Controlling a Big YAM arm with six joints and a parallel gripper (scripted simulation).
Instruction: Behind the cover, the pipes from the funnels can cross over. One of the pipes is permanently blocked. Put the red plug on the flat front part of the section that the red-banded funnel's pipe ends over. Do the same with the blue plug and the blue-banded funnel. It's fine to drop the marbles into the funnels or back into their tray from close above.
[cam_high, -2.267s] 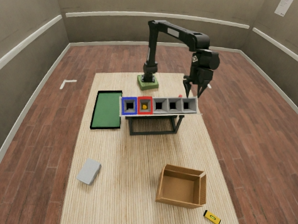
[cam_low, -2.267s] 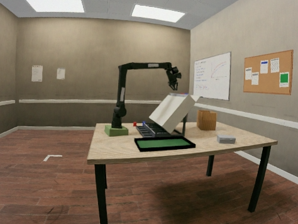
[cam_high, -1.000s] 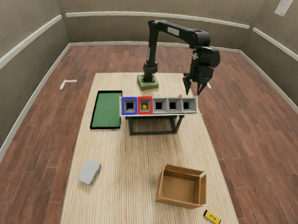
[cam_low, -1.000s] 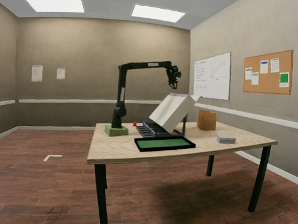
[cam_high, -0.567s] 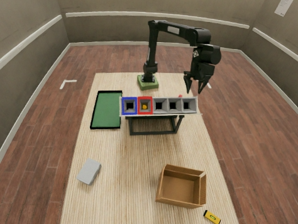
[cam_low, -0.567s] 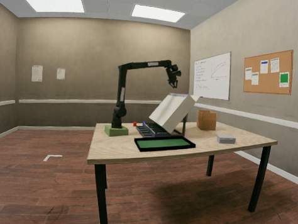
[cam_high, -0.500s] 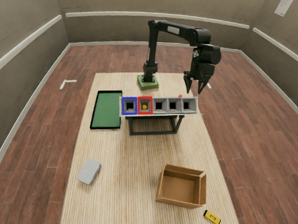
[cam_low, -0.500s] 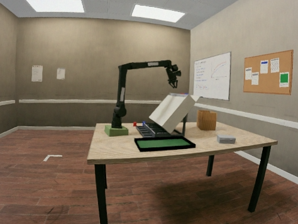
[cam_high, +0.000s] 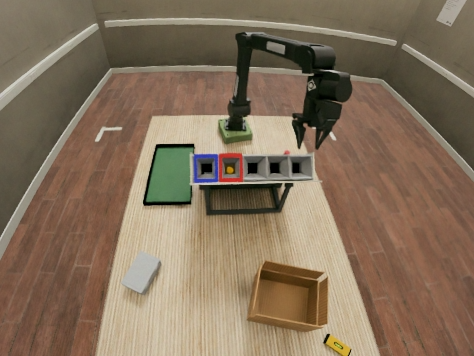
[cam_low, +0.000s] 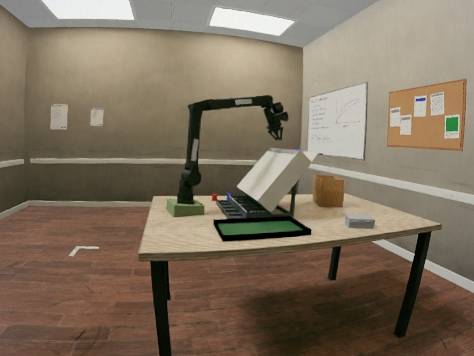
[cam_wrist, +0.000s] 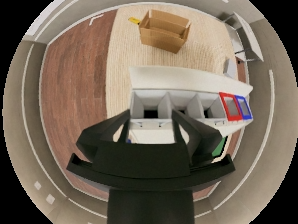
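Note:
A row of several funnels sits on top of the slanted white cover (cam_low: 274, 178). The blue-banded funnel (cam_high: 205, 168) (cam_wrist: 244, 107) is at the left end. The red-banded funnel (cam_high: 230, 168) (cam_wrist: 228, 106) is beside it, with a yellow marble (cam_high: 229, 170) in its mouth. My gripper (cam_high: 309, 145) (cam_low: 276, 136) (cam_wrist: 151, 112) hangs just behind and above the right end of the row, fingers partly apart with nothing between them. The red plug (cam_low: 214, 197) (cam_high: 287, 151) and the blue plug (cam_low: 228, 195) stand behind the dark sectioned tray (cam_low: 240, 206) under the cover.
A green tray with a black rim (cam_high: 169, 175) (cam_low: 260, 227) lies left of the funnels. A cardboard box (cam_high: 272, 310) (cam_low: 328, 190) (cam_wrist: 162, 30), a grey block (cam_high: 141, 272) (cam_low: 359, 220) and a yellow level (cam_high: 337, 344) lie toward the front. The arm's green base (cam_high: 235, 131) (cam_low: 184, 207) stands behind.

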